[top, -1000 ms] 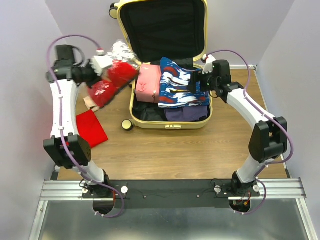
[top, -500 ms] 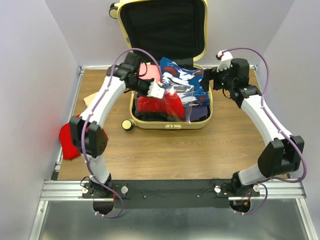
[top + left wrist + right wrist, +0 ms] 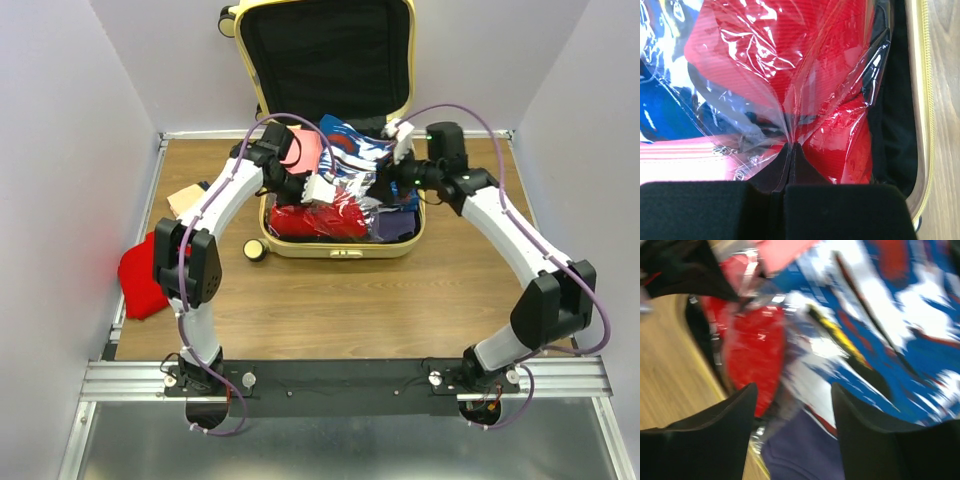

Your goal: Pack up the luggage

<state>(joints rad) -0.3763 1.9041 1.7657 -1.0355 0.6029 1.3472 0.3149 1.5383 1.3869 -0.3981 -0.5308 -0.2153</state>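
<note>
If dropped early by left gripper (image 3: 791, 148), pinched on slick bagged red garment (image 3: 765, 60) mid-frame, may snag luggage (image 3: 340, 251) rim; right gripper (image 3: 792, 391) agape.

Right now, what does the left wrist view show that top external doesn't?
Only the left wrist view shows the left gripper shut, pinching the clear wrap of the red bagged garment. Only the top external view shows the raised lid, the right arm and a red cloth on the table. Both show the garment inside the luggage.
</note>
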